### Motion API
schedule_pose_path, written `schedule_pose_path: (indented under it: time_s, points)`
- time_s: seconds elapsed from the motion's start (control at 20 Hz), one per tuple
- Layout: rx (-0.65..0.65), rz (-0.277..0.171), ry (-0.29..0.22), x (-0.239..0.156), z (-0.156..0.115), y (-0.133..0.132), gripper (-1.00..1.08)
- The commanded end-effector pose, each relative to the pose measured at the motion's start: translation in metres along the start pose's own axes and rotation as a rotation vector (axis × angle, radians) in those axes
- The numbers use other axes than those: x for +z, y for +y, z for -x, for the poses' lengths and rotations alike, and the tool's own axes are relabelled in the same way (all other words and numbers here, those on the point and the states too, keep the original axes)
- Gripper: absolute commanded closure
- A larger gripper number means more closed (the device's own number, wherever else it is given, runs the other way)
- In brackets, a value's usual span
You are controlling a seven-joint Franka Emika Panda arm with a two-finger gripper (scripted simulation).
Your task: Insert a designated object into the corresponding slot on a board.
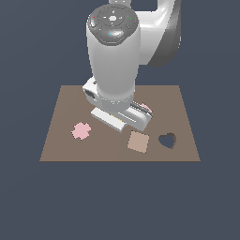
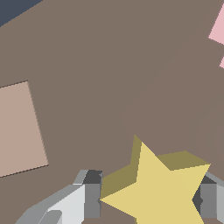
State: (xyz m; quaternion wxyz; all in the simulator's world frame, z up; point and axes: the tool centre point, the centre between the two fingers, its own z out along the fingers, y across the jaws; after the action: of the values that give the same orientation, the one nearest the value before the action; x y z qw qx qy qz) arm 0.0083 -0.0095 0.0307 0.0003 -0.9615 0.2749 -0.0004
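Grasp stage of the insertion task, judged from both views: the gripper (image 2: 148, 201) straddles the yellow star (image 2: 159, 192), one finger (image 2: 89, 197) beside a point of the star on one flank and the other finger (image 2: 210, 200) at the notch between two points on the opposite flank. The jaws stand about as wide as the star; whether the pads already press it or merely bracket it cannot be told, nor whether the star rests on the board (image 1: 61, 140) or is just lifted. In the exterior view the arm hides the star, which lies beneath the hand near the board's middle. A pink cross-shaped piece (image 1: 81, 131) lies toward the exterior view's left, a pale square panel (image 1: 138, 141) and a dark heart-shaped hole (image 1: 167, 140) toward its right; a pink piece (image 1: 147, 108) peeps out behind the hand. No star-shaped slot shows in either picture. The next move probably calls for a firm hold, a lift, and carriage to that slot, with the star's points turned to match it.
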Motion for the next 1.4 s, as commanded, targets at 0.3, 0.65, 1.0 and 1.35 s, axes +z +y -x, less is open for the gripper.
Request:
schedule_pose_path:
  time_s: [0.3,0.65,1.0,1.35]
  points:
    - [0.072,0.000,0.000,0.000,-0.004,0.004,1.08]
    - [0.232,0.000,0.000,-0.001,-0.012,0.014,1.08]
    - [0.481,-0.001,0.000,-0.003,-0.021,0.031,1.08]
    - [0.813,-0.001,0.001,-0.004,-0.026,0.057,1.08]
